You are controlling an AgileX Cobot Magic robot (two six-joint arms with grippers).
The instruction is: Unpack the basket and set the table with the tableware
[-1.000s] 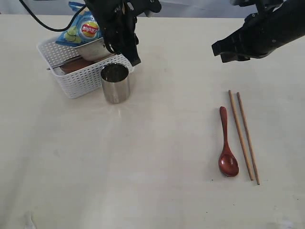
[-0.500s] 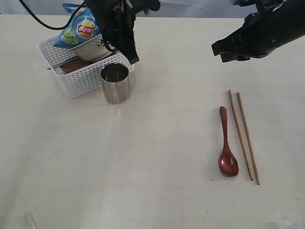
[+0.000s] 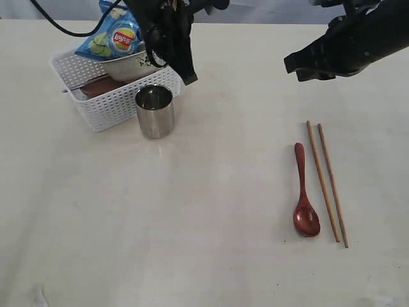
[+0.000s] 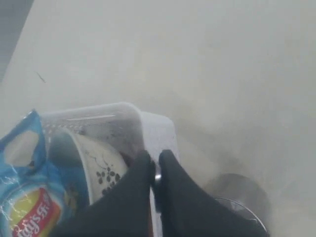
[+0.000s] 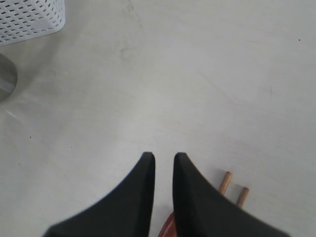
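Observation:
My left gripper (image 3: pixel 189 78) (image 4: pixel 155 159) is shut beside the cream floral bowl (image 3: pixel 132 64) (image 4: pixel 100 169), which rests tilted in the white basket (image 3: pixel 105 107) (image 4: pixel 149 129). A blue chip bag (image 3: pixel 116 37) (image 4: pixel 23 200) rests in the bowl. The reddish-brown plate (image 3: pixel 98 87) lies in the basket. The steel cup (image 3: pixel 154 110) (image 4: pixel 239 192) stands on the table (image 3: pixel 192 211) just in front of the basket. At the right lie the dark red spoon (image 3: pixel 305 206) and the chopsticks (image 3: pixel 326 182) (image 5: pixel 226 181). My right gripper (image 3: pixel 298 68) (image 5: pixel 164 157) hovers above them, shut and holding nothing.
The basket's corner (image 5: pixel 29 19) and the cup's edge (image 5: pixel 5 79) show far off in the right wrist view. The spoon's handle (image 5: pixel 168 226) peeks out beside the right fingers. Bare tabletop stretches between the cup and the spoon.
The left gripper has closed and moved a little up and rightward over the basket. The right arm has not moved.

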